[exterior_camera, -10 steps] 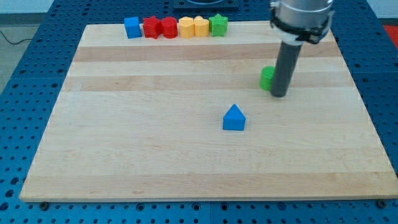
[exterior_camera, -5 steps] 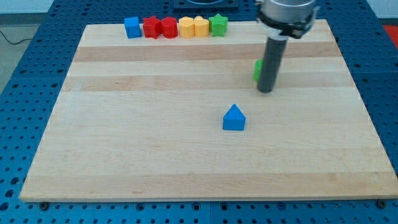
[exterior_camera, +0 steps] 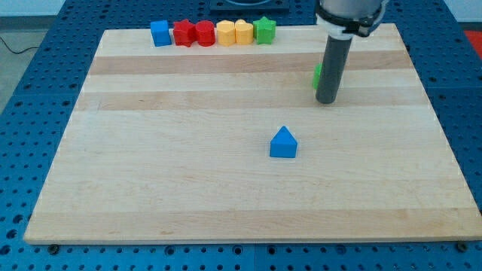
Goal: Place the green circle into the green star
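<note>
Left to right: along the 12 o'clock edge of the surface (exterior_camera: 151, 188) sits a row w/ blue block (exterior_camera: 160, 33), two red blocks (exterior_camera: 184, 33) (exterior_camera: 205, 33), two yellow blocks (exterior_camera: 226, 33) (exterior_camera: 243, 31), then the green star (exterior_camera: 264, 29) at the row's right end. Mid-surface, the blue triangle block (exterior_camera: 283, 142) hasn't moved in the last sec. At about 2 o'clock from it, my tip (exterior_camera: 326, 100) is down on the surface, w/ the green circle (exterior_camera: 318, 75) mostly hidden behind the rod, only a sliver showing at the rod's 9 o'clock side, apparently touching. Change: over the last sec the circle has gone up toward 12 o'clock, and in the last half sec both tip & circle have edged slightly right. So the push is working, I judge, but the circle is still well apart from the star, which lies at roughly 10–11 o'clock from it; the heading needs more leftward bias. No claw on this rig, so nothing clenched or released to report.
</note>
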`<state>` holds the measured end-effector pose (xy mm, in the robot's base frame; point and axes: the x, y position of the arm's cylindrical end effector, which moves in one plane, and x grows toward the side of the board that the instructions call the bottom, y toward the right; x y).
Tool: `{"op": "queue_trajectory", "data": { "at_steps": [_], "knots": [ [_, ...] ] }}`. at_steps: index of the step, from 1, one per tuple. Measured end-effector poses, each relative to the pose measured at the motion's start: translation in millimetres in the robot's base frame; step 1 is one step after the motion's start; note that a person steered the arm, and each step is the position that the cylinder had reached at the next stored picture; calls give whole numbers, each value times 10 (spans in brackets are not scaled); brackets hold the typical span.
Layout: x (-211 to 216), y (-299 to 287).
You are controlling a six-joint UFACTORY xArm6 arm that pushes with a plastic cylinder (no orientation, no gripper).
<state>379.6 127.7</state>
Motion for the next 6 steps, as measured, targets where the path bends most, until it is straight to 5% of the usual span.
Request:
{"op": "queue_trajectory", "data": {
  "at_steps": [3,6],
  "knots": [
    [-1034,22],
    [-1290,340]
  ]
}}
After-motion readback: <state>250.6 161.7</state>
